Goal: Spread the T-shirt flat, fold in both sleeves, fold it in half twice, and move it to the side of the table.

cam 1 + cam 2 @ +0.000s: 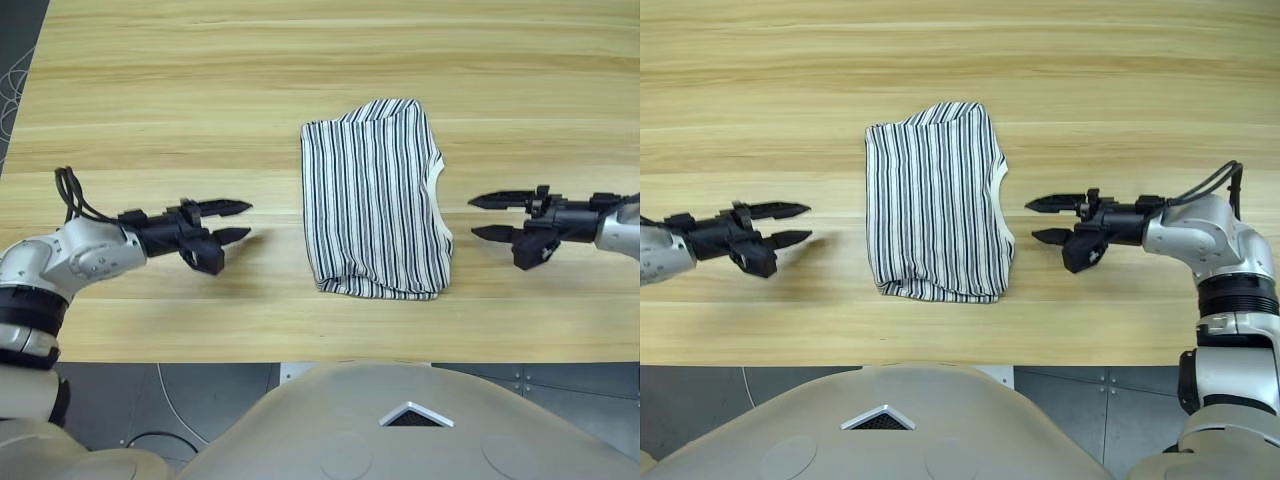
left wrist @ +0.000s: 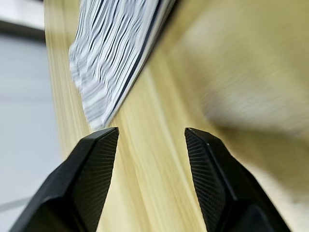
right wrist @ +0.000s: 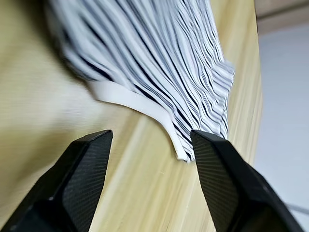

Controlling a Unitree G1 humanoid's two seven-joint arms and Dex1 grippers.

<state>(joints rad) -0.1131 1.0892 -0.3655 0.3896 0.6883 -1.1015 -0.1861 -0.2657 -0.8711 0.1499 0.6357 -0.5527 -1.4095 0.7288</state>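
While lying mid-tabletop point(image 1: 300, 60) between spread-fingered left gripper point(image 1: 248, 221) and right gripper point(image 1: 472, 217), shows as compactly folded, striped T-shirt point(image 1: 375, 200).

The bench point(image 1: 320, 60) is seen from high above by the two head cameras, which are aimed forward and steeply down, with its far side toward 12 o'clock and its near edge toward 6 o'clock. Nearly the same stretch is covered by both eyes. The T-shirt point(image 1: 375, 200) is placed right of centre in the left eye view and left of centre in the right eye view. Each wrist camera is mounted just behind its arm's tips and held low and close over the wood. Past the left jaws the T-shirt is faced toward 3 o'clock; past the right jaws, toward 9 o'clock. The T-shirt is shared by all four views.
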